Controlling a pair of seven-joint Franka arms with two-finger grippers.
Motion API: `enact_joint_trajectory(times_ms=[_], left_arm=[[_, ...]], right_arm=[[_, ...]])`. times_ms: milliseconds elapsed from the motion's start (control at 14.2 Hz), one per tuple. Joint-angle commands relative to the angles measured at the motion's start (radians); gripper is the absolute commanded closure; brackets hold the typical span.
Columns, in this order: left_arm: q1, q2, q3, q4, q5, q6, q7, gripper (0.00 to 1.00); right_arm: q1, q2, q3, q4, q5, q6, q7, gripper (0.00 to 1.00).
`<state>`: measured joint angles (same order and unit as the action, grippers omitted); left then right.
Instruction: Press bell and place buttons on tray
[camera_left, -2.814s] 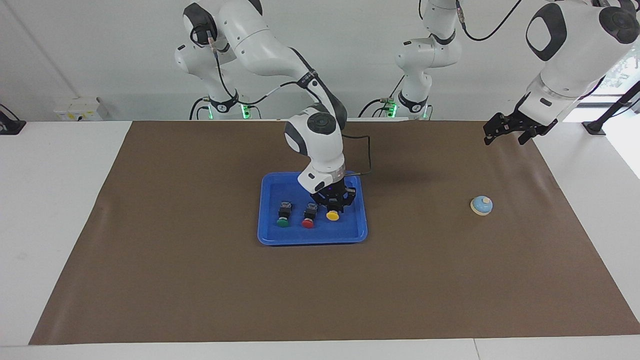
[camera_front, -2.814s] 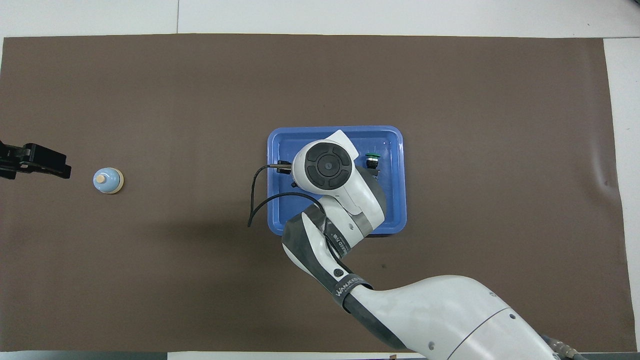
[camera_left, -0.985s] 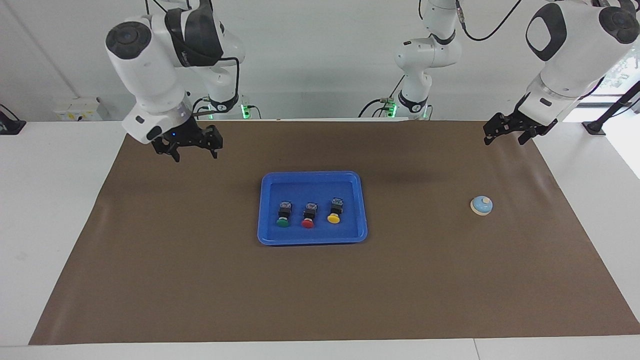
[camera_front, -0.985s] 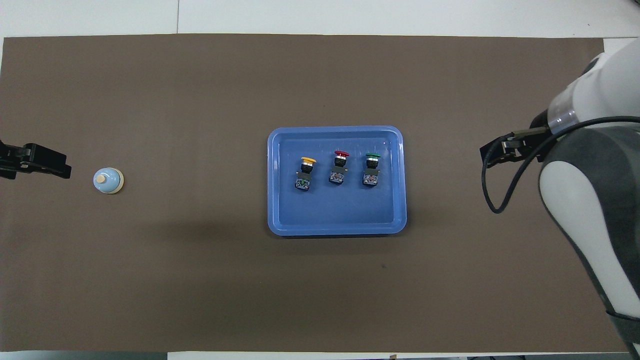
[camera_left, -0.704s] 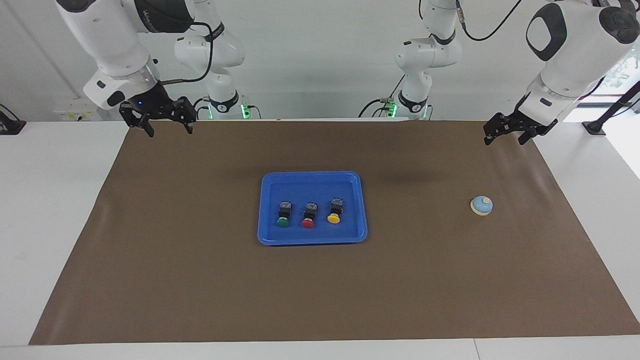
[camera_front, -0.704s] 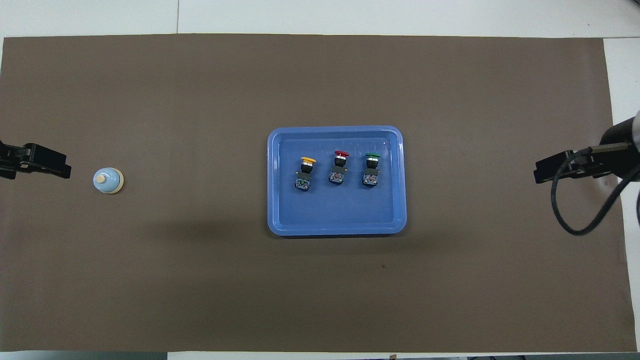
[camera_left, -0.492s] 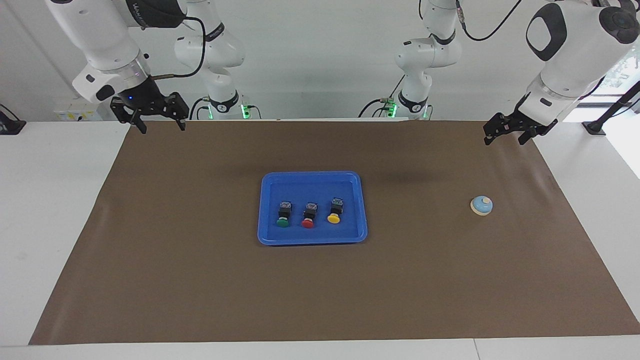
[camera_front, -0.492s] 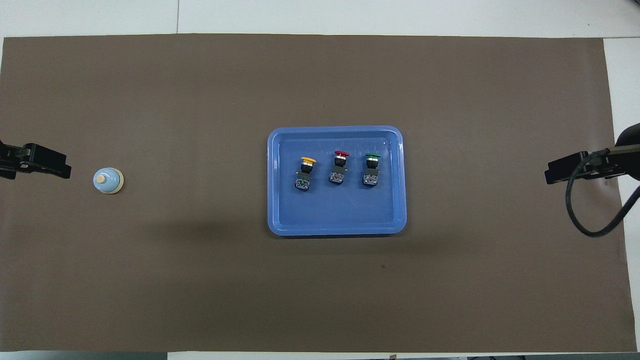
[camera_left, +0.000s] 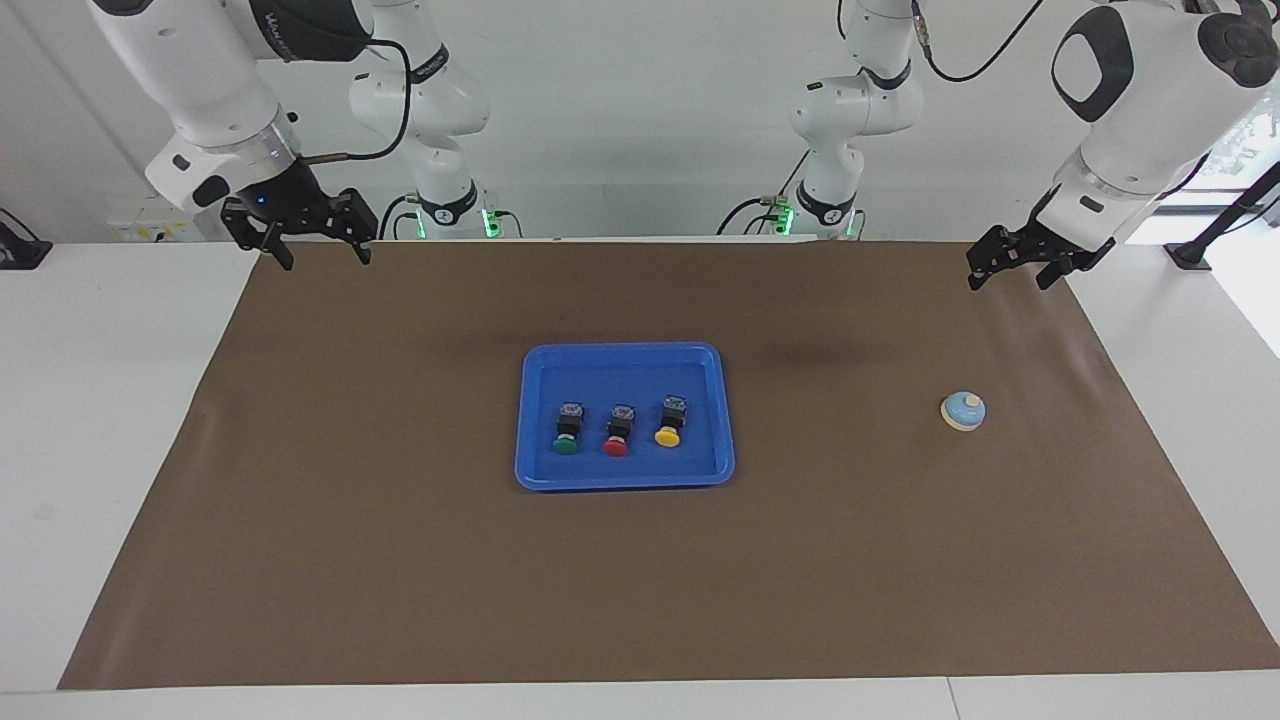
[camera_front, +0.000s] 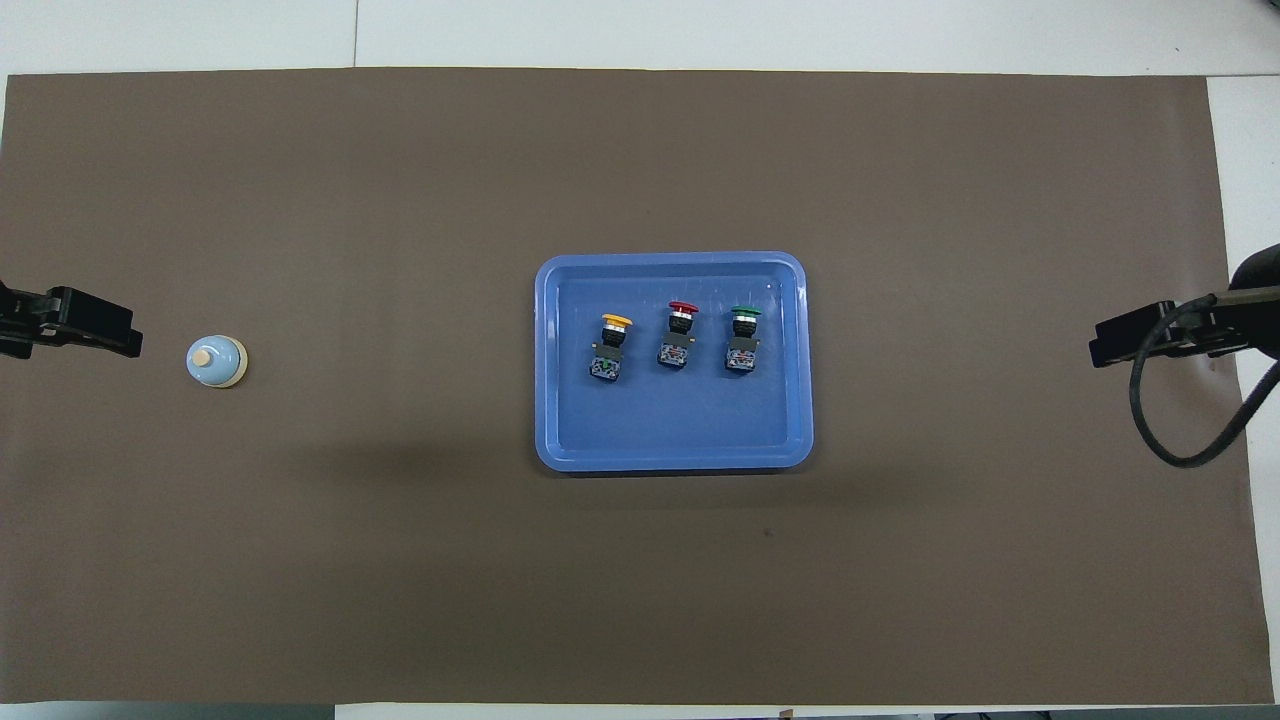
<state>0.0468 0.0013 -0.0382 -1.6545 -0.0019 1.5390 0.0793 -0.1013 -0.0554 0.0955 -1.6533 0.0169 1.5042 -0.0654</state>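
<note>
A plain brown mat (camera_left: 640, 580) covers a white table (camera_left: 90, 420), and on it lies a bright blue tray (camera_left: 530, 470). The tray holds three black-bodied buttons, capped yellow (camera_left: 667, 436), red (camera_left: 615, 447) and green (camera_left: 565, 446). The bell (camera_left: 963, 410) is a light-blue dome on a cream base with a cream knob, and both white arms end in black grippers, the left gripper (camera_left: 1010, 272) and the right gripper (camera_left: 314, 252).
</note>
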Motion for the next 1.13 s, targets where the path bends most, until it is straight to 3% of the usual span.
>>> enact_joint_trajectory(times_ms=[0, 1055], left_arm=[[0.002, -0.023, 0.001, -0.021, -0.004, 0.016, -0.006, 0.0], [0.002, -0.023, 0.001, -0.021, -0.004, 0.016, -0.006, 0.0]], right_arm=[[-0.029, 0.006, 0.029, 0.01, 0.009, 0.002, -0.008, 0.0], [-0.023, -0.015, 0.029, -0.003, 0.009, -0.016, -0.01, 0.0]])
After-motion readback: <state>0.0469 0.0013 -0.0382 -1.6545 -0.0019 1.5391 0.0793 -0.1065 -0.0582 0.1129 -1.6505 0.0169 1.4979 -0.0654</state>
